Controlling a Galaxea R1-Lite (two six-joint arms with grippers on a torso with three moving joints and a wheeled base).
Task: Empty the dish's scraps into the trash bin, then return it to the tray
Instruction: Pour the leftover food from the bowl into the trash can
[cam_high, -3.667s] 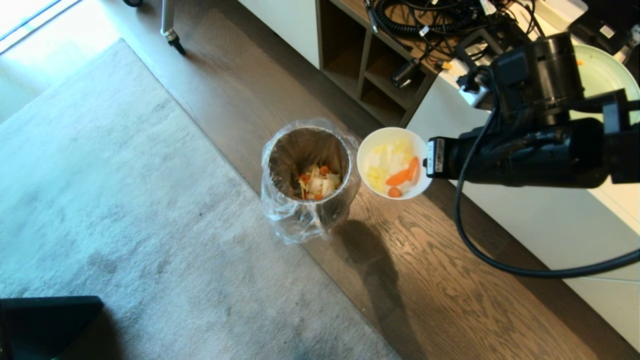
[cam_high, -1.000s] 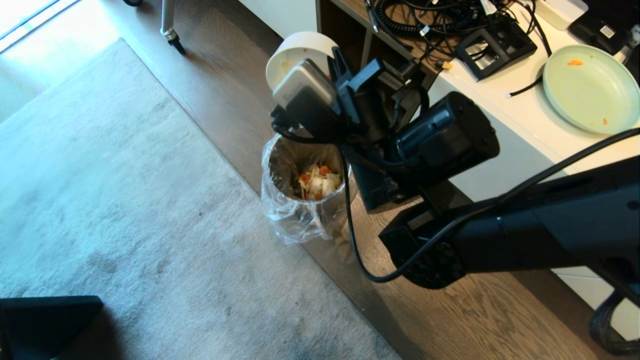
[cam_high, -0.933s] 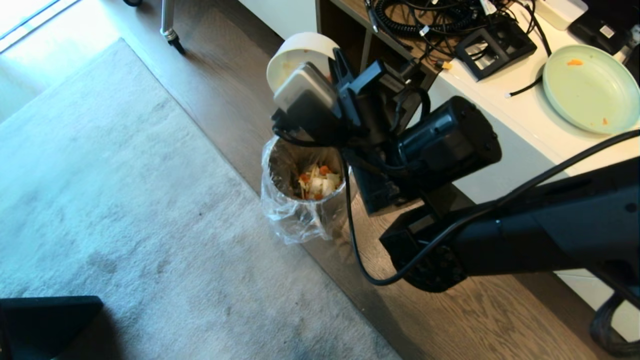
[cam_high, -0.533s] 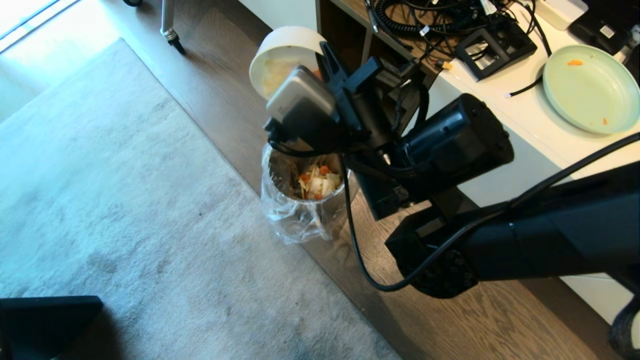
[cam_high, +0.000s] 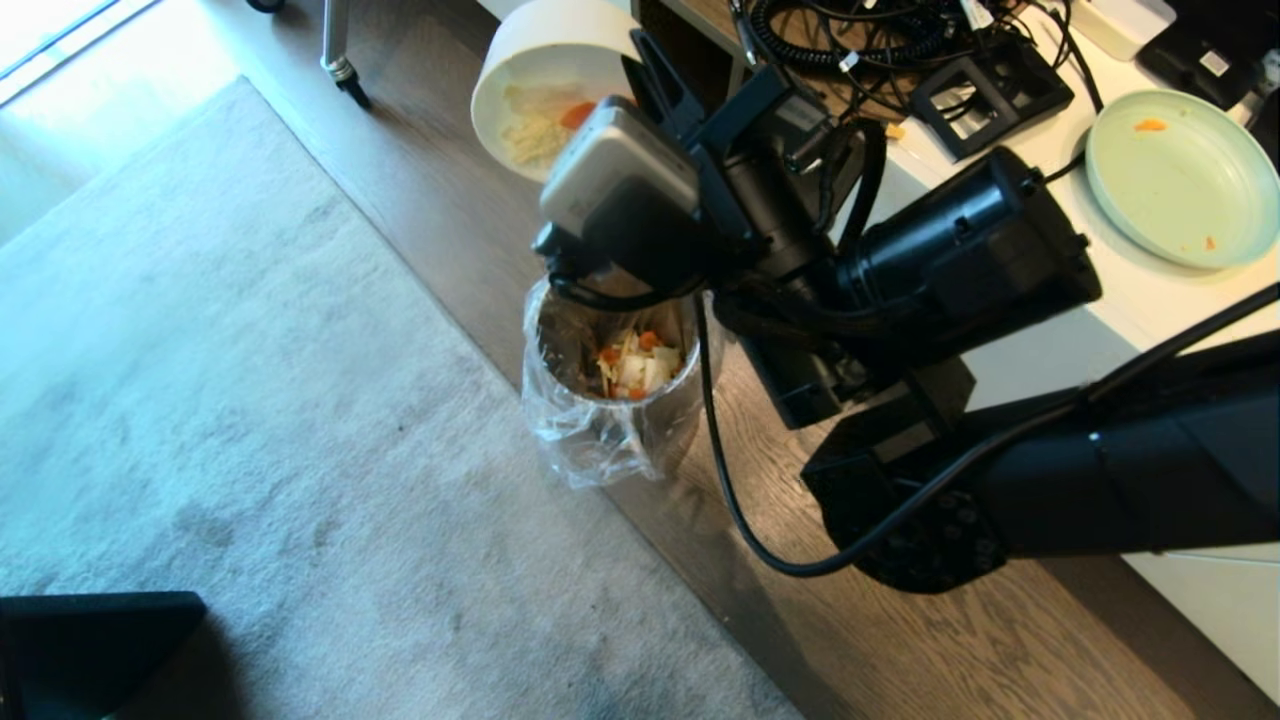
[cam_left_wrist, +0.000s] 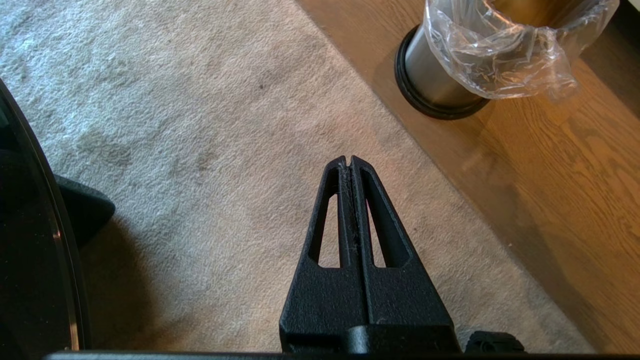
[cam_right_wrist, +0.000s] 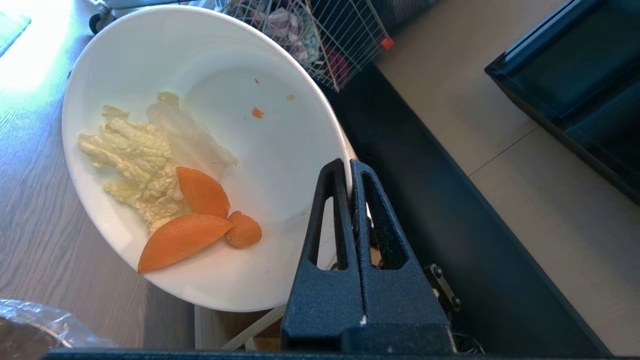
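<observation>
— Dish (cam_high: 545, 60) position?
— Top centre of the head view, tilted, scraps (cam_right_wrist: 165, 190) clinging inside; right gripper (cam_right_wrist: 348, 167) clamped tight on its rim.
— Obstructions?
— Right arm (cam_high: 900, 290) hides part of the trash bin (cam_high: 610, 390); green plate (cam_high: 1180, 175) upper right; left gripper (cam_left_wrist: 348, 162) closed, empty, over carpet (cam_left_wrist: 175, 125)

1 dish (cam_high: 545, 60), 1 trash bin (cam_high: 610, 400), 1 green plate (cam_high: 1180, 175), 3 carrot slices (cam_right_wrist: 200, 220).
</observation>
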